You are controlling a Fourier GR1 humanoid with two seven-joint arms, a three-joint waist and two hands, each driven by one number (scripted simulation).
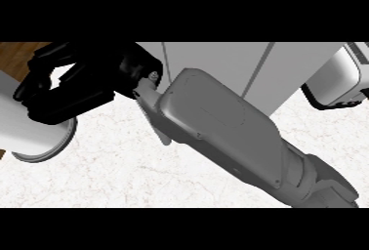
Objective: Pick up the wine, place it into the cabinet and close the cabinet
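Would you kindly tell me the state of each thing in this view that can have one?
White cylinder: at the view's left edge, partly cut off, its upper part behind the hand.
Right robot hand: partly curled, with a gap between the fingers, in front of the cylinder.
Cabinet: panels look flush, no opening shows.
Left robot hand: not in view.

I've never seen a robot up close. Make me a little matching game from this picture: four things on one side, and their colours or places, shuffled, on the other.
Things:
1. right hand
2. forearm
3. counter
4. cabinet

Colour or place:
a. plain white, top middle
b. black, upper left
c. pale marble, underneath everything
d. grey, running diagonally from lower right

Pairs: 1-b, 2-d, 3-c, 4-a
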